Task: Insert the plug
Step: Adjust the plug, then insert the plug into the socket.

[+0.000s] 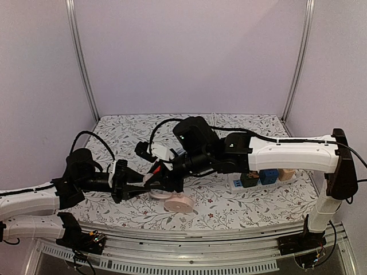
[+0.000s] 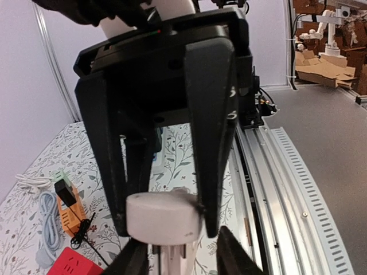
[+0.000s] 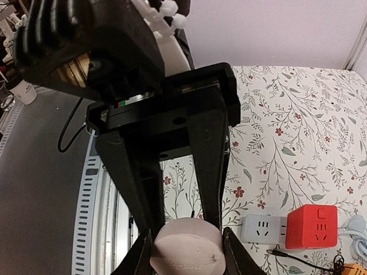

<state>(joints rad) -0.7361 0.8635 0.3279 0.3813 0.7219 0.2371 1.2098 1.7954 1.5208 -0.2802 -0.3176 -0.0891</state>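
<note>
The plug (image 3: 187,252) is a pale pink round piece with a stem and prongs below it (image 2: 172,259). It hangs high over the table. My two grippers meet there nose to nose. The right gripper (image 3: 186,259) has its fingertips (image 3: 231,255) pressed against both sides of the round head, shut on it. In the left wrist view those right fingers (image 2: 210,172) clamp the head (image 2: 163,217). The left gripper (image 2: 184,259) straddles the stem with a gap on one side, slightly open. The white power strip (image 3: 261,229) lies beyond, flat on the cloth.
A red cube socket (image 3: 312,226) sits beside the strip, with an orange adapter (image 2: 71,216) and a coiled grey cable (image 2: 49,226) near it. In the top view the strip (image 1: 237,184) carries blue (image 1: 268,176) and dark adapters. The metal rail (image 2: 298,189) runs along the near edge.
</note>
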